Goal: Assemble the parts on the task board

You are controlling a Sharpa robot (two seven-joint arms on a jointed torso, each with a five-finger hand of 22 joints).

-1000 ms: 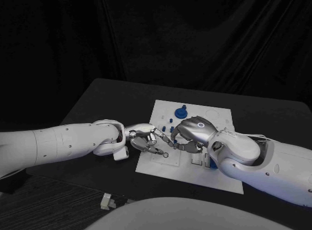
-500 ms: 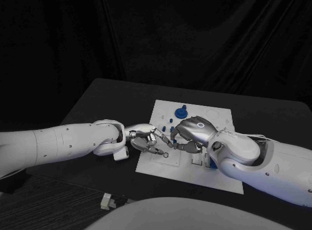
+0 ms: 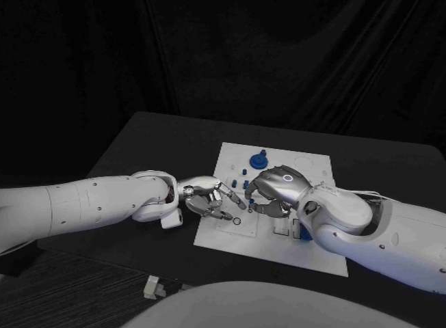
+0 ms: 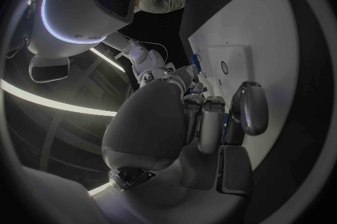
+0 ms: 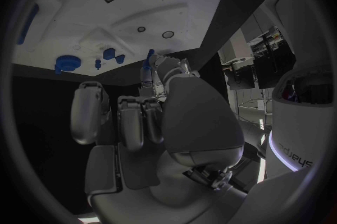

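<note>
Mid-assembly: the board (image 3: 228,236) lies at the desk's centre. Blue parts (image 3: 256,161) stand at its 12 o'clock edge — another part (image 3: 304,232) lies at 4 o'clock, unplaced. Left hand (image 3: 211,198) and right hand (image 3: 269,197) meet mid-board, fingers curled; any held part cannot be told.

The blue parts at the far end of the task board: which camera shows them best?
The right wrist view: the blue parts lie unobstructed beyond the right hand. The head view shows them small; the left wrist view shows just a blue sliver.
</note>
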